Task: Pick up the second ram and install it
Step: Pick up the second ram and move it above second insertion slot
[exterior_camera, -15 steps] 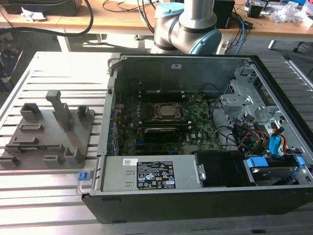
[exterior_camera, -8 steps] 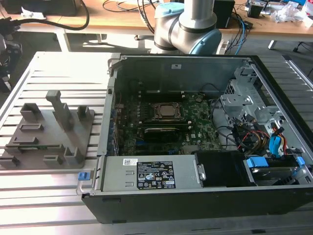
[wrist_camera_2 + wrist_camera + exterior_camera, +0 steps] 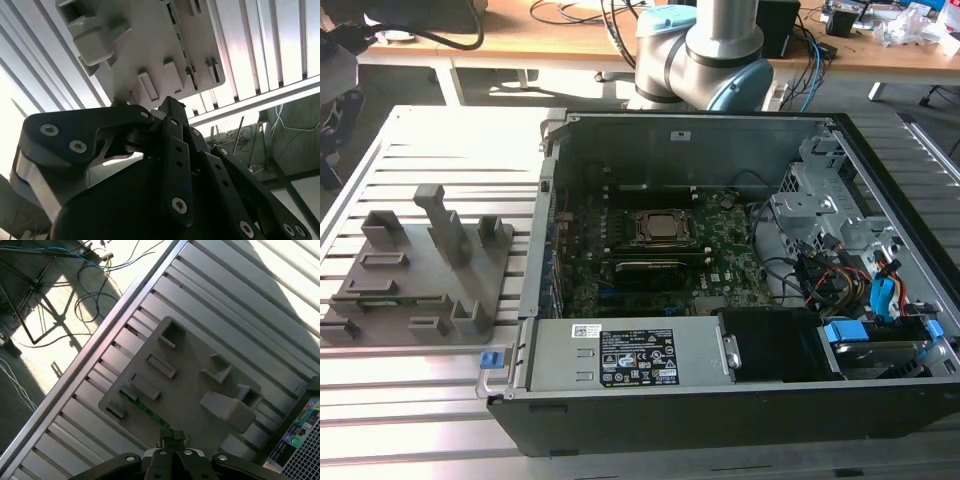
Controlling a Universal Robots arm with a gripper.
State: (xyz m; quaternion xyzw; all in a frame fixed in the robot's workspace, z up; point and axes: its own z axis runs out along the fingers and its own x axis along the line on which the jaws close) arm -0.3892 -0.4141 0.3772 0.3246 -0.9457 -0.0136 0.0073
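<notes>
Slatted metal tabletop (image 3: 440, 140) beneath everything. Toward the exterior view's right: open computer case (image 3: 670, 140) lying on its side. Inside it, motherboard (image 3: 725, 270) exposed, with CPU socket (image 3: 663, 228) near the middle and silver power supply (image 3: 630, 355) along the near wall. Behind the case: base of the arm (image 3: 710, 50).

Toward the exterior view's left, apart from the case: grey holder plate (image 3: 425, 275) with raised blocks and slots. Second ram (image 3: 400, 300) rests in that plate, lengthwise along the edge nearest the exterior camera. Appears as a thin green strip among the slots in both wrist views.

End effector (image 3: 172, 436) in the first wrist view: hangs above the holder plate, clear of the second ram, fingers together, nothing clamped.
</notes>
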